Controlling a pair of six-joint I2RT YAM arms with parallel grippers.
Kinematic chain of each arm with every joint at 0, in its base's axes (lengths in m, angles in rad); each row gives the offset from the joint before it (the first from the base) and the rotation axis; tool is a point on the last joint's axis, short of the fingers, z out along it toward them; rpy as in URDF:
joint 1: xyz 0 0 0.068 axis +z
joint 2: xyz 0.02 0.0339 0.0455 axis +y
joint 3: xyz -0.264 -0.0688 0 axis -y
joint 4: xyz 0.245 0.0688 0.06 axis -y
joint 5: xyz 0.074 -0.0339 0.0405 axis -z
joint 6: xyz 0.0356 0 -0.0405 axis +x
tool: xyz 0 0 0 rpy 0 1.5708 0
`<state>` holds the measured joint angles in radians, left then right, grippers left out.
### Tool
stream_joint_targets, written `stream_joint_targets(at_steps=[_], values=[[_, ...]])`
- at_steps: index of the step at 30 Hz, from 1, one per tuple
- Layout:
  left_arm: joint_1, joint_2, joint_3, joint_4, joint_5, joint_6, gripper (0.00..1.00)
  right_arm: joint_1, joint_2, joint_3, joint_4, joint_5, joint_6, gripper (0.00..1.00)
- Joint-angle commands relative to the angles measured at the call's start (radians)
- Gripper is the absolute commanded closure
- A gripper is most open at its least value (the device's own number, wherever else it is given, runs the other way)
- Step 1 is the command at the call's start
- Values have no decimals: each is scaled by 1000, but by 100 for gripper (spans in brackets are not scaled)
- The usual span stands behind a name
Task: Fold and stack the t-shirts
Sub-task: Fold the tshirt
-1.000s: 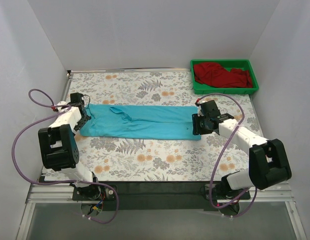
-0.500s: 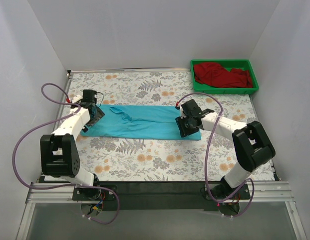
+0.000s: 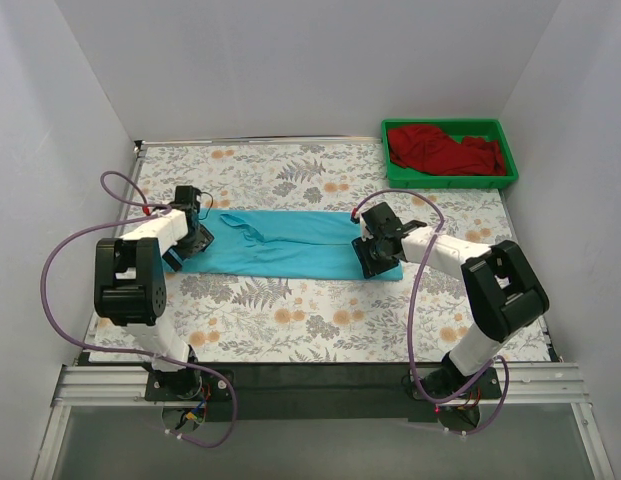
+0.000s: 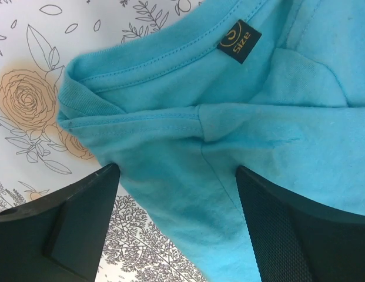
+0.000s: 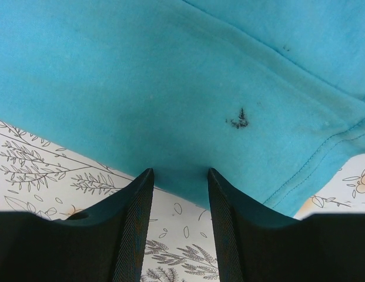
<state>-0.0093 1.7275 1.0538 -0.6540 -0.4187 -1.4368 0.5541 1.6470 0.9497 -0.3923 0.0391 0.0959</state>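
Hovering with left gripper (image 3: 195, 243) spread wide over collar end of turquoise-blue t-shirt (image 3: 290, 245) stretched left-right mid-frame. Straddling opposite hem with right gripper (image 3: 375, 258), half-spread, pinching nothing.

Spread t-shirt (image 3: 290, 243) lies left to right across table (image 3: 290, 320) centre; second t-shirt (image 3: 445, 150) sits in tray (image 3: 450, 183), far right corner.

turquoise t-shirt (image 3: 290, 243), mid-frame: plain turquoise-blue. Its neck tag (image 4: 238, 40) is black with gold print. There's a small dark speck (image 5: 238, 119) on the cloth near the hem.
dark red t-shirt (image 3: 445, 150), upper right: plain, in a bright green tray (image 3: 450, 182).
table cover (image 3: 320, 310): white, with grey fern/leaf print and orange flowers.
left arm (image 3: 150, 228) and right arm (image 3: 445, 245): white links, black joints.
cables (image 3: 45, 285): purple.
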Motion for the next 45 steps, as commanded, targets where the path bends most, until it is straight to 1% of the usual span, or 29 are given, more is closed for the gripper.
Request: stream_joint_targets(at_steps=[1,3,7,10,11,13,14,15,16,19,23,32,33,34,36,38,40,43,44,45], values=[[0,-31,29,-13,0,-14,24,4,-9,-43,-25,15,-13,58],[-17,-74,38,-18,0,-14,22,6,-25,-39,-31,18,-12,58],[-43,-129,69,-44,8,-19,22,10,-59,-14,-43,28,-12,58],[-80,-129,107,-44,9,-16,23,10,-81,0,-46,34,-10,58],[-90,-120,115,-44,8,-19,25,10,-87,3,-45,38,-10,58],[-113,-86,143,-47,6,-20,31,10,-95,6,-46,39,-7,58],[-121,-48,155,-50,3,-20,37,10,-101,6,-45,42,-7,58],[-138,-24,172,-53,-5,-25,46,10,-105,6,-45,41,-5,58],[-147,-5,182,-52,-11,-28,49,10,-110,4,-43,45,-4,58],[-170,72,221,-46,-38,-25,55,10,-124,3,-45,47,-2,58],[-195,155,284,-38,-66,-10,57,10,-134,-3,-45,53,-2,58],[-271,322,483,-49,-150,67,57,10,-138,-22,-45,54,-5,58],[-280,333,506,-52,-153,73,57,10,-133,-20,-45,54,-7,58],[-290,378,544,-47,-137,85,57,10,-124,-16,-45,47,-8,58],[-297,392,574,-55,-135,92,56,10,-121,-14,-43,33,-8,58],[-305,374,578,-49,-140,95,55,10,-122,-14,-40,24,-10,58],[-311,333,548,-9,-137,96,51,10,-125,-17,-36,12,-12,58],[-314,215,479,22,-120,69,44,10,-122,-14,-28,-4,-15,58],[-316,149,457,21,-117,55,43,12,-121,-14,-26,-7,-13,58],[-316,123,406,14,-114,24,40,13,-115,-12,-25,-11,-16,58]])
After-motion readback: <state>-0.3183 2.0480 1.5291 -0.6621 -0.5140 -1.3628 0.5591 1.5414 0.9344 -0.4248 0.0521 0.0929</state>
